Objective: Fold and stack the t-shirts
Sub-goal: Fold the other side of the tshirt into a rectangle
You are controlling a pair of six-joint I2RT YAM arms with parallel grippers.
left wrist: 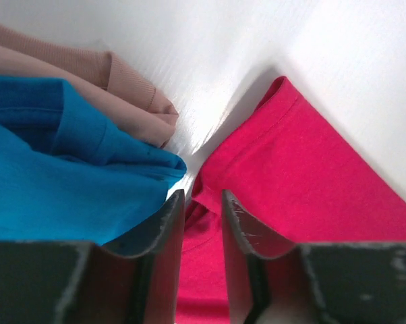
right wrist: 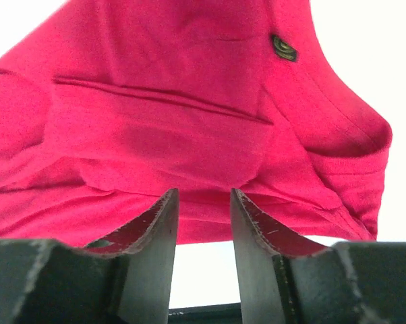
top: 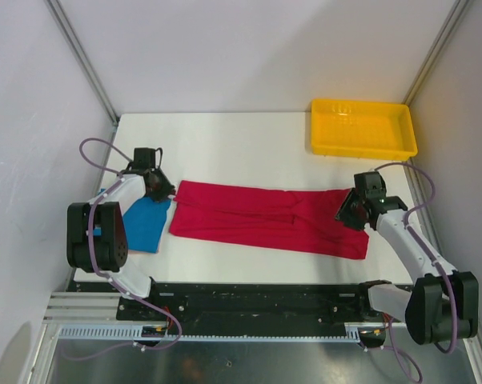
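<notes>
The crimson red t-shirt [top: 265,218] lies folded into a long band across the white table [top: 241,144]. My left gripper [top: 159,190] is at its left end, my right gripper [top: 349,210] at its right end. In the left wrist view the jaws of the left gripper [left wrist: 203,199] stand slightly apart over the red cloth [left wrist: 304,175], gripping nothing. The right gripper [right wrist: 204,196] is open too, red cloth between its jaw tips, tips over the red shirt inside its edge. The folded blue t-shirt [top: 145,224] lies left of the red one, under the left arm, and shows large in the left wrist view [left wrist: 54,182].
A yellow plastic tray [top: 361,128] stands at the back right corner. A tan ribbed cloth [left wrist: 115,88] peeks out behind the blue shirt. White walls with metal posts close in the table on three sides.
</notes>
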